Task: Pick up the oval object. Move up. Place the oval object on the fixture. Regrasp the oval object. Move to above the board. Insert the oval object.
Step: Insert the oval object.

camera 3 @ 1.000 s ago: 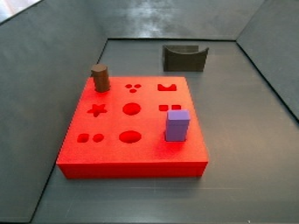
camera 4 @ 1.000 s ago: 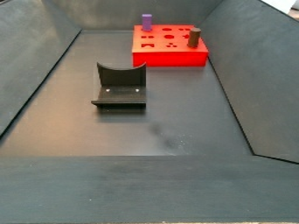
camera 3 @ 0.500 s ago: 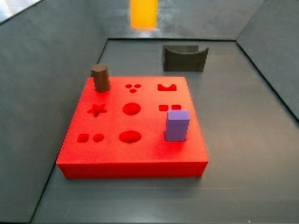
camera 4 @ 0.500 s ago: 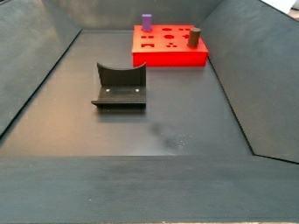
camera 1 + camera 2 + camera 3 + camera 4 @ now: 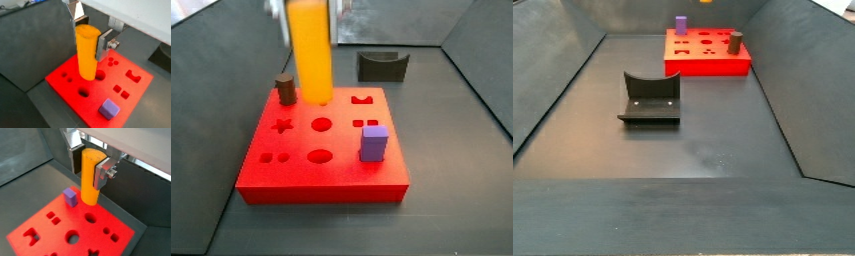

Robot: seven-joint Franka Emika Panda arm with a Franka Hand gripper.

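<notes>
The oval object (image 5: 87,52) is a smooth yellow-orange peg that hangs upright. My gripper (image 5: 88,40) is shut on its upper part, with a silver finger (image 5: 101,174) pressed on each side. The peg (image 5: 310,50) hovers over the back half of the red board (image 5: 338,180), and its lower end stays clear of the cutouts. In a wrist view its lower end (image 5: 89,200) sits near a round hole. The gripper body (image 5: 305,6) is blurred at the top edge of a side view. The dark fixture (image 5: 649,98) stands apart on the floor (image 5: 382,66), with nothing on it.
A purple block (image 5: 373,142) stands in the board near its front right, and a short brown cylinder (image 5: 286,90) at its back left. Both flank the peg's position. Sloped dark grey walls (image 5: 553,80) enclose the floor.
The peg and gripper have come down into a side view. It was absent a second ago, only its tip showed half a second ago, and now it hangs low over the board.
</notes>
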